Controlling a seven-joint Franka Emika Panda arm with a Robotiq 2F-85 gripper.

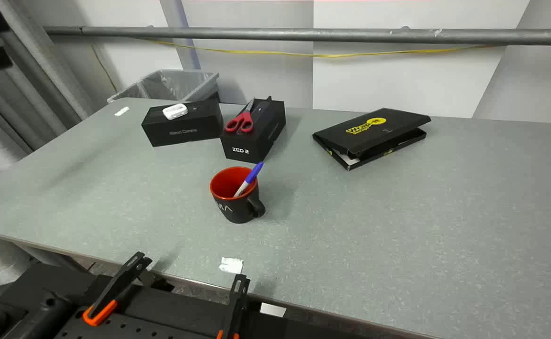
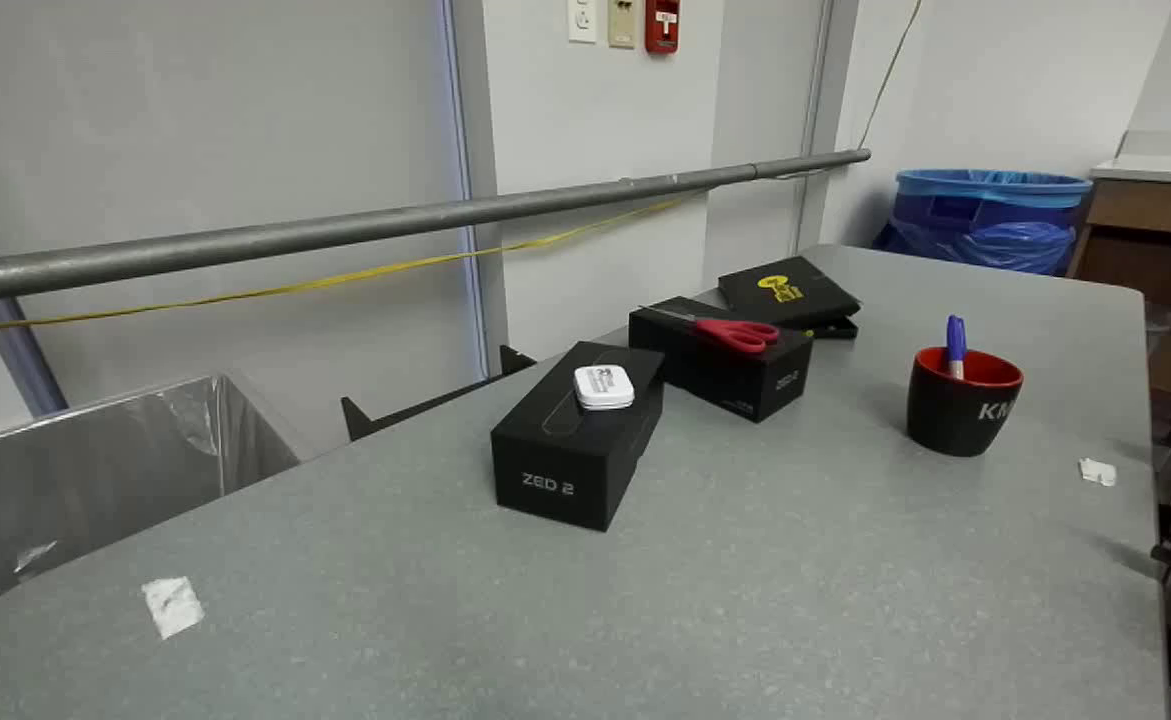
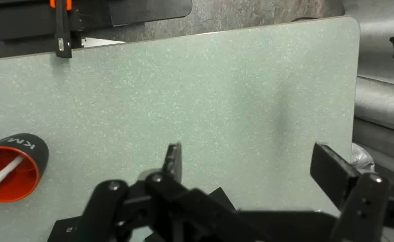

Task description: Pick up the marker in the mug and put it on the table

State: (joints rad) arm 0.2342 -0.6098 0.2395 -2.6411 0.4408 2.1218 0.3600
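Note:
The mug (image 1: 237, 209) stands upright on the grey table (image 1: 374, 226), black outside and red inside. It also shows in an exterior view (image 2: 955, 415) and at the left edge of the wrist view (image 3: 37, 151). The marker (image 1: 248, 180) leans inside the mug, its blue-purple end sticking out above the rim; it also shows in an exterior view (image 2: 956, 345) and the wrist view (image 3: 8, 170). Its lower end is inside the mug. My gripper (image 3: 245, 148) is open with nothing between its fingers, above the table and well to the side of the mug.
Two black boxes (image 1: 181, 125) stand behind the mug; red-handled scissors (image 1: 240, 122) and a small white case (image 1: 175, 111) lie on them. A flat black box (image 1: 374, 134) lies at the back. Clamps (image 1: 237, 296) grip the front edge near a white scrap (image 1: 231, 265).

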